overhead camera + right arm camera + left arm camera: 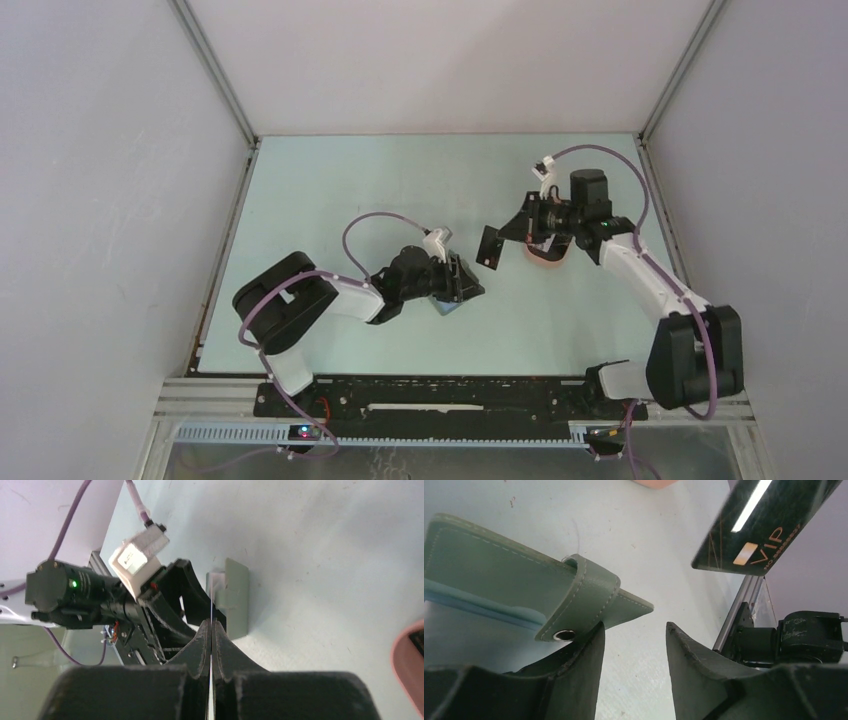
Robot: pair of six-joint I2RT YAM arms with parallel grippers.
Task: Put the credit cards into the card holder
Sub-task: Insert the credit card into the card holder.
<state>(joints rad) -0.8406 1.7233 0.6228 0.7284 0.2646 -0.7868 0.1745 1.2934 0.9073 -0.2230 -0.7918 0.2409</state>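
Right tool (pixel 211 627) pinching thin black card (pixel 764 522), left tool (pixel 634 632) spread by stitched holder (pixel 499 570)

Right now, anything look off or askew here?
Nothing spilled or damaged. The card holder lies with its snap strap unfastened and folded over one edge, beside a finger of the open left gripper. The right gripper pinches the black card in the air, apart from the holder.

Pale mint-green table (pixel 350 200), matte, a few small specks. Grey-green card holder (pixel 236 595) flat near centre, stitched strap flap raised. Salmon-pink tray (pixel 546 262) to its right, apart, partly hidden.
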